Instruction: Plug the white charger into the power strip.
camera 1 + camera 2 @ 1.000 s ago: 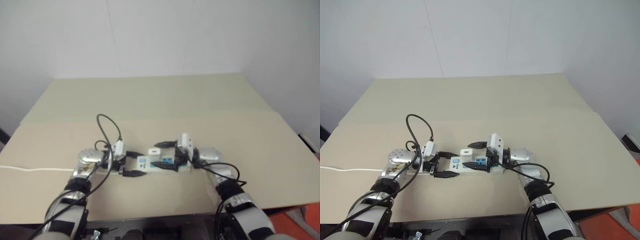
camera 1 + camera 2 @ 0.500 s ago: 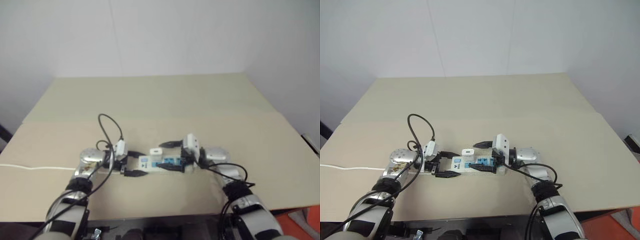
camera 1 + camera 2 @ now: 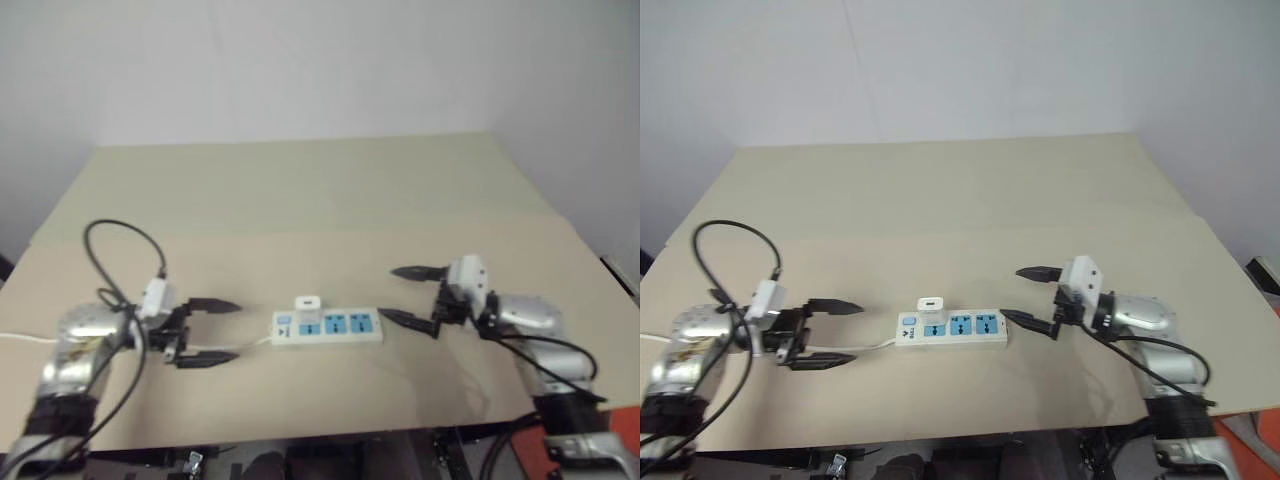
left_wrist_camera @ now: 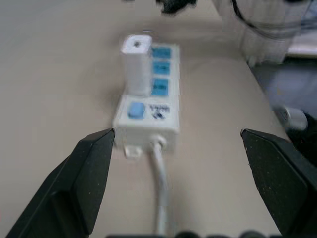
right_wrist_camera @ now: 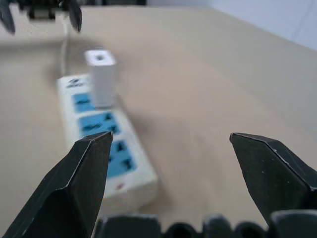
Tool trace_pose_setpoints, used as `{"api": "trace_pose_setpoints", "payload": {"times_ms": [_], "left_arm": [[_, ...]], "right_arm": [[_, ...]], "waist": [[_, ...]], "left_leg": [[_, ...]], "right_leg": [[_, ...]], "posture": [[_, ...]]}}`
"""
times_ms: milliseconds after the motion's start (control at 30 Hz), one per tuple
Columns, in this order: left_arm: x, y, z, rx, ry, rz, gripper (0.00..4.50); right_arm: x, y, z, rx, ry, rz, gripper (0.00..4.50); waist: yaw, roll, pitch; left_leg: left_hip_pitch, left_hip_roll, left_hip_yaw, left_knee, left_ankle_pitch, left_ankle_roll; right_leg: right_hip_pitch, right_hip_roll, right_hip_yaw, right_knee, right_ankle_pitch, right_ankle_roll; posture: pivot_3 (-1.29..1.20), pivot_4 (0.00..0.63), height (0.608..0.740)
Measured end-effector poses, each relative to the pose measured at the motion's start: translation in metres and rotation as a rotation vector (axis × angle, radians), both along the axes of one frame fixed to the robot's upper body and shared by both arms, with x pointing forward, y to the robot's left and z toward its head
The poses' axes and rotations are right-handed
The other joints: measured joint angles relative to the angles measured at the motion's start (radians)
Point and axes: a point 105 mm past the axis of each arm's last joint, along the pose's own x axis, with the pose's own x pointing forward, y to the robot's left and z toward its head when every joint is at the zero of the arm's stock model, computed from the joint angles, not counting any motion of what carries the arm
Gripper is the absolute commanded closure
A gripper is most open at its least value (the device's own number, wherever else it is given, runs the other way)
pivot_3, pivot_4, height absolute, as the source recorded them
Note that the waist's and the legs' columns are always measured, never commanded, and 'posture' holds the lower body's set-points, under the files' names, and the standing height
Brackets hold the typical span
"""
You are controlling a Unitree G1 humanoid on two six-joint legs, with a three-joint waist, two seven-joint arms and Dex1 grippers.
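Note:
The power strip (image 3: 330, 328) lies flat near the table's front edge, its thin white cord (image 3: 240, 347) running off to the left. The white charger (image 3: 307, 304) stands upright in the strip's left blue socket, next to the switch (image 4: 134, 110). My left gripper (image 3: 205, 332) is open, hovering off the strip's left end with nothing between its fingers. My right gripper (image 3: 408, 295) is open too, off the strip's right end and apart from it. The left wrist view shows the strip (image 5: 99, 129) and the charger (image 5: 101, 77) between wide-spread fingers.
The tan table (image 3: 300, 200) stretches back to a white wall. Its front edge (image 3: 300, 435) runs just below the strip, and its right edge (image 3: 590, 250) drops off beside my right arm. A black cable (image 3: 120, 240) loops over my left wrist.
Both grippers have drawn away from the strip, the left one to the left and the right one to the right, each rising a little. The left gripper has opened. The charger stays in the socket.

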Motion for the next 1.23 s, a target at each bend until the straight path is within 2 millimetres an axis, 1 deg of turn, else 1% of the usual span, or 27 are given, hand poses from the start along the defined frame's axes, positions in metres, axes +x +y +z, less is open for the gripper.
{"api": "trace_pose_setpoints", "payload": {"times_ms": [133, 233, 367, 433, 533, 967, 1067, 1233], "left_arm": [[-0.004, 0.021, -0.002, 0.03, 0.002, 0.083, 0.07], [-0.005, 0.036, -0.001, 0.049, 0.007, 0.139, 0.07], [-0.005, 0.042, 0.001, 0.053, -0.023, 0.18, 0.07], [-0.007, 0.042, -0.001, 0.055, -0.017, 0.187, 0.07], [-0.007, 0.041, -0.001, 0.053, -0.02, 0.192, 0.07], [0.003, 0.029, 0.004, 0.019, -0.041, 0.19, 0.07], [0.004, 0.027, 0.004, 0.016, -0.035, 0.181, 0.07], [0.007, 0.024, 0.005, 0.021, -0.044, 0.17, 0.07]], "right_arm": [[-0.008, -0.024, -0.002, -0.083, 0.059, -0.062, 0.0], [-0.016, -0.03, 0.0, -0.081, 0.078, -0.076, 0.0], [-0.026, -0.034, -0.001, -0.101, 0.085, -0.082, 0.0], [-0.031, -0.033, -0.003, -0.105, 0.097, -0.071, 0.0], [-0.033, -0.033, -0.002, -0.111, 0.094, -0.067, 0.0], [-0.041, -0.041, -0.01, -0.181, 0.125, -0.085, 0.0], [-0.043, -0.042, -0.014, -0.187, 0.138, -0.091, 0.0], [-0.044, -0.042, -0.015, -0.188, 0.138, -0.096, 0.0]], "waist": [[0.016, -0.002, 0.002], [0.017, -0.002, 0.003], [0.016, -0.003, 0.003], [0.014, -0.003, 0.003], [0.014, -0.004, 0.004], [0.016, -0.005, 0.004], [0.016, -0.005, 0.004], [0.015, -0.005, 0.004]], "left_leg": [[0.0, 0.0, 0.004, 0.0, 0.0, 0.0], [0.0, 0.003, 0.006, 0.001, 0.0, 0.0], [0.0, 0.003, 0.007, 0.001, 0.0, 0.0], [0.0, 0.003, 0.007, 0.001, 0.0, 0.0], [0.0, 0.003, 0.008, 0.001, 0.0, 0.0], [0.001, 0.003, 0.009, 0.001, 0.0, 0.0], [0.001, 0.003, 0.009, 0.001, 0.0, 0.0], [0.001, 0.003, 0.009, 0.001, 0.0, 0.0]], "right_leg": [[0.001, 0.001, -0.002, 0.001, 0.001, -0.001], [0.001, 0.003, -0.003, 0.001, 0.001, -0.001], [0.001, 0.002, -0.003, 0.001, 0.001, -0.002], [0.001, 0.002, -0.003, 0.001, 0.001, -0.002], [0.001, 0.002, -0.002, 0.001, 0.002, -0.002], [0.001, 0.003, -0.002, 0.001, 0.002, -0.003], [0.001, 0.002, -0.002, 0.001, 0.002, -0.003], [0.001, 0.003, -0.002, 0.001, 0.002, -0.003]], "posture": [[0.0, 0.15, 0.74], [0.0, 0.15, 0.74], [0.0, 0.15, 0.74], [0.0, 0.15, 0.74], [0.0, 0.15, 0.74], [0.0, 0.15, 0.74], [0.0, 0.15, 0.74], [0.0, 0.15, 0.74]]}}
